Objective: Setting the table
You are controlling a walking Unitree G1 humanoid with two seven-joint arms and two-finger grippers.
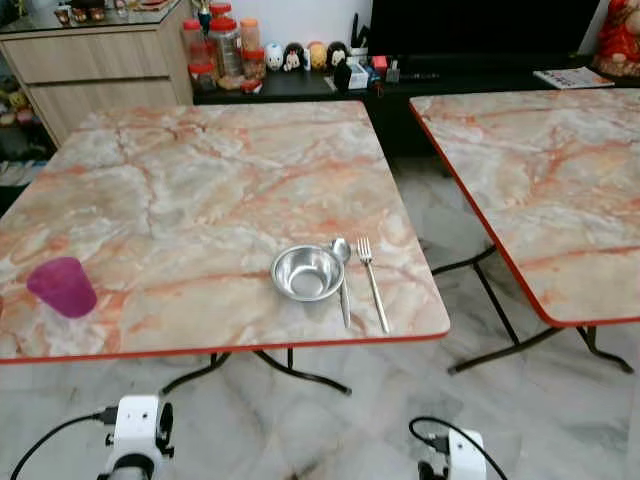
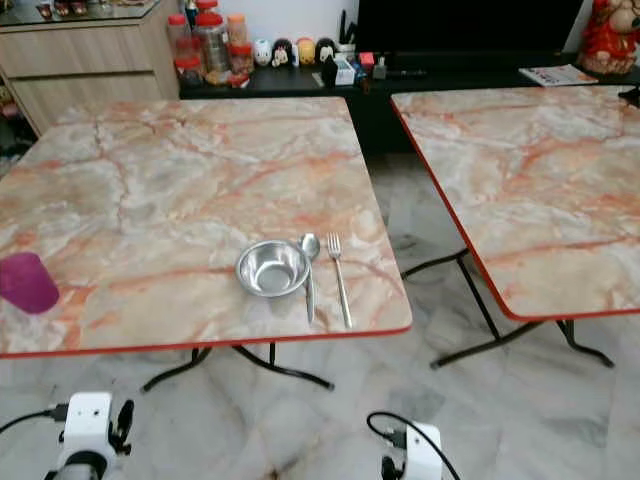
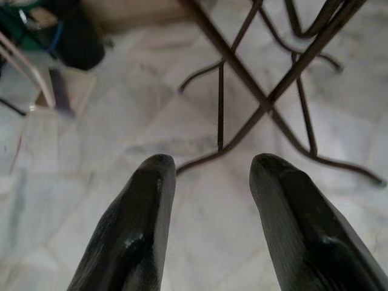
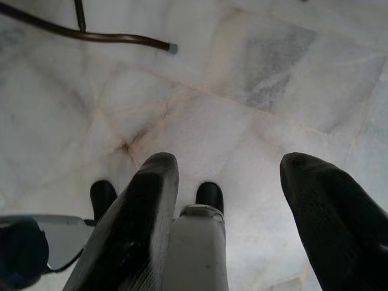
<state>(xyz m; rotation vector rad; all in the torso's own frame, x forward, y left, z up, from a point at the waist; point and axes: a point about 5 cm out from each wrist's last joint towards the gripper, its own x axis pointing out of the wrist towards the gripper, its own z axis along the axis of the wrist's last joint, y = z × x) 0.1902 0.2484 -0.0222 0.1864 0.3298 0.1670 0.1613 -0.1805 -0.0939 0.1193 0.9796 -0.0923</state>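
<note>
Hanging low over the marble floor (image 4: 254,73), both arms sit below the near edge of the bench (image 1: 200,190). The left gripper (image 3: 209,176) has its jaws spread and empty, aimed at the bench legs (image 3: 267,97); the right gripper (image 4: 227,176) likewise has its jaws spread, holding nothing. Up and forward on the bench top, the steel bowl (image 1: 307,272) sits near the front right corner, the spoon (image 1: 342,275) touching its rim and the fork (image 1: 372,282) just beside, both long axes running near to far. The right arm is judged nearer to these. A purple cup (image 1: 62,286) stands well apart at the left edge.
</note>
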